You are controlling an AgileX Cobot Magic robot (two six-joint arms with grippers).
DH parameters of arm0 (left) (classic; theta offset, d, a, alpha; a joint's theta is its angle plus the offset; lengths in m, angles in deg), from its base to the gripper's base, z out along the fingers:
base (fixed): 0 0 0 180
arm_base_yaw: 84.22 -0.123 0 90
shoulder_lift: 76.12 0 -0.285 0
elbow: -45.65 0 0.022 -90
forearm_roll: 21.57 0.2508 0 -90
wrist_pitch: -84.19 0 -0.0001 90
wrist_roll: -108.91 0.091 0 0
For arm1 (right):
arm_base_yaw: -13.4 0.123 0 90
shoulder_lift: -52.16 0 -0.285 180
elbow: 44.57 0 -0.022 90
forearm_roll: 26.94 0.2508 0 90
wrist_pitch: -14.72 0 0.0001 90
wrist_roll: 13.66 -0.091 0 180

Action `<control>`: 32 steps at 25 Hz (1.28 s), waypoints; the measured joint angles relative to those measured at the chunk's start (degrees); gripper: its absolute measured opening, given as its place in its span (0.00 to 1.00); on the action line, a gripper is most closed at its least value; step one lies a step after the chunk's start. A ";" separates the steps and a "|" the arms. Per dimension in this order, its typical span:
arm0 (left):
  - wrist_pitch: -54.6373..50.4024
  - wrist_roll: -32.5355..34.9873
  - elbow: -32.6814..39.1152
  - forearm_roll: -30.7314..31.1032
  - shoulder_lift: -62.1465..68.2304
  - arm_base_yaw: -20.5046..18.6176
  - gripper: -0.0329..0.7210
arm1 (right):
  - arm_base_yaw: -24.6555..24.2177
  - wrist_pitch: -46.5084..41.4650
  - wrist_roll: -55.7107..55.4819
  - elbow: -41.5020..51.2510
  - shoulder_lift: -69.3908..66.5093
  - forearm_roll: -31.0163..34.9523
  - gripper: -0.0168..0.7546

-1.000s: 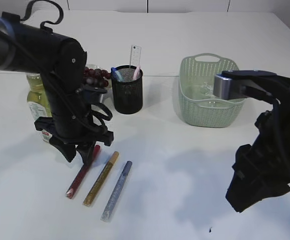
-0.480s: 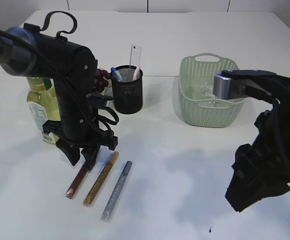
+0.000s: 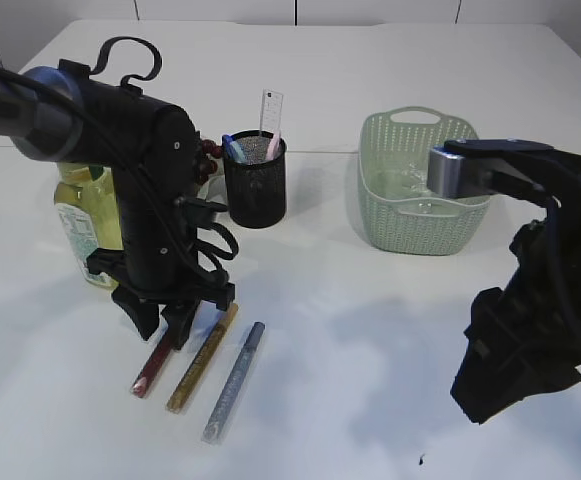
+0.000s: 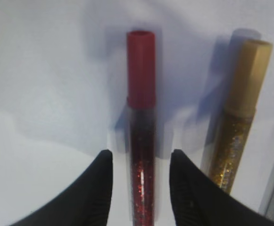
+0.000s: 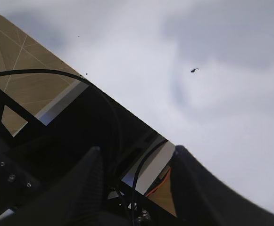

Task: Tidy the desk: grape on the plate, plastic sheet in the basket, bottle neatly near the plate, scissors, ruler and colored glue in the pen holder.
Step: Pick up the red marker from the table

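the left gripper [image 4: 140, 186] hovers spread apart over the red glitter glue tube [image 4: 141, 136], a finger either side of its barrel, not yet touching. the tube lies flat on the white desk [image 3: 370, 350] beside gold [image 3: 202, 357] and silver [image 3: 233, 381] tubes. it looks light, stiff and smooth, likely slippery; mid-barrel seems the surest hold. the right gripper [image 5: 134, 176] is spread apart, holding nothing.

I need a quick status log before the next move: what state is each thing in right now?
left gripper: open, astride the red glue
red glue: flat on table, capped
gold glue: flat, capped
silver glue: flat
pen holder: upright, ruler inside
basket: upright
bottle: upright
right gripper: open, empty
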 joint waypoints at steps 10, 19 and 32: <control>0.80 1.21 0.00 -1.16 0.07 0.00 0.37 | 0.00 0.00 0.11 0.00 0.00 0.00 0.51; 0.95 1.42 0.00 -1.16 0.11 -0.22 0.37 | 0.00 0.00 0.11 0.00 0.00 0.00 0.51; 1.05 3.84 0.00 -4.09 0.11 -1.48 0.37 | 0.00 0.00 0.21 0.00 0.00 0.00 0.51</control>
